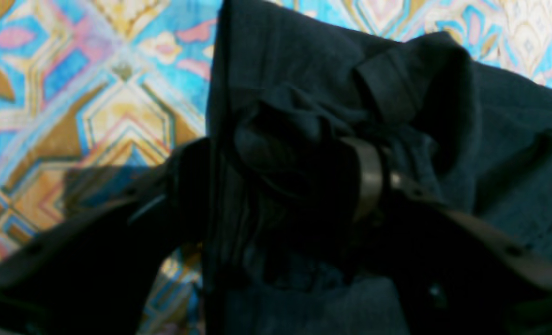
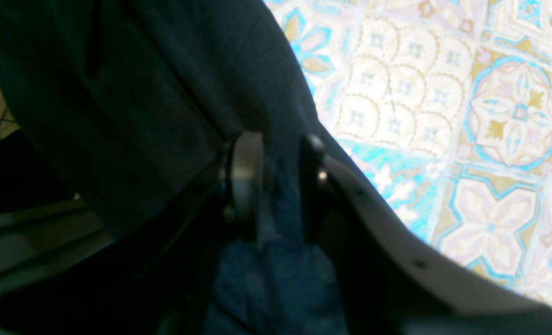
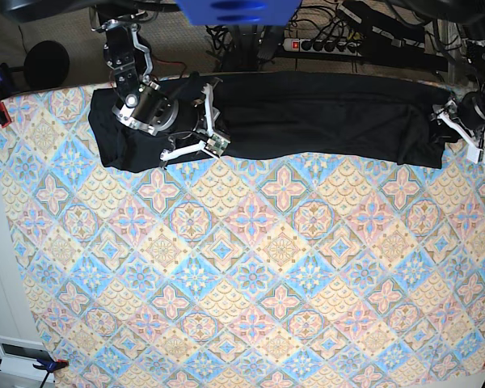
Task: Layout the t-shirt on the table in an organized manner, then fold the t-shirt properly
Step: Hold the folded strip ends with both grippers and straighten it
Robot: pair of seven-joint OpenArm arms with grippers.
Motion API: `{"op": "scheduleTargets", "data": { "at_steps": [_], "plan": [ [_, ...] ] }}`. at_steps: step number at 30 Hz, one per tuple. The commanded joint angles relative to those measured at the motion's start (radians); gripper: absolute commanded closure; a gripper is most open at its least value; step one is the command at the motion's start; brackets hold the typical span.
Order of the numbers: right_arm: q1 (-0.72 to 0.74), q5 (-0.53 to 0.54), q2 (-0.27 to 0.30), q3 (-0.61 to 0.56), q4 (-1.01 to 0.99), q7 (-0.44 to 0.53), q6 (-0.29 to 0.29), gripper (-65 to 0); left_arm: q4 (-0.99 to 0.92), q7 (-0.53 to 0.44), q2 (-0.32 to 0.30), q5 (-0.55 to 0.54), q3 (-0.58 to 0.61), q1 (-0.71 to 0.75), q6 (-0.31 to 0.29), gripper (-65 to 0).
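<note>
- Two grippers are over the garment. The right gripper [image 2: 280, 186] has its jaws part open over the t-shirt [image 3: 307, 117]; in the right wrist view the cloth lies smooth beyond the fingers.
- The left gripper [image 1: 280, 186] stands with its jaws spread wide. A bunched wad of black cloth lies between them, but I cannot tell if it is gripped or merely draped there.
- In the base view the right gripper [image 3: 196, 133] sits over the left part of the garment and the left gripper [image 3: 461, 121] at its right end.
- The t-shirt lies as a long dark band along the far edge of the table [image 3: 250, 267], spanning most of its width, rumpled and not yet laid flat.
- Handling, as judged: thin, limp and light fabric. It will sag, bunch and drag against the patterned cloth, and offers no stiffness to push against.
- Best holds, as judged: seams, cuffs, hem corners and shoulders, where doubled fabric gives the pads some bite. A single layer could slip out.
- Risk: pinching several layers together, so the garment lifts as a lump.
</note>
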Motion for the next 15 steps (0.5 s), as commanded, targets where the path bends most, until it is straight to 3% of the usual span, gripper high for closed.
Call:
{"op": "scheduleTargets", "data": {
  "at_steps": [1,10,15],
  "plan": [
    [0.014,0.014,-0.001,0.002,0.022,0.019,0.002,-13.3,-0.008,0.051,0.006,0.024,0.011,0.01,-0.001,-32.5],
    [0.03,0.014,-0.001,0.002,0.022,0.019,0.002,-13.3,-0.009,0.057,0.009,0.016,0.006,0.01,-0.003,-4.6],
    [0.03,0.014,-0.001,0.002,0.02,0.019,0.002,-13.3,-0.009,0.053,0.007,-0.011,0.0,0.007,-0.008,-2.4]
  ]
}}
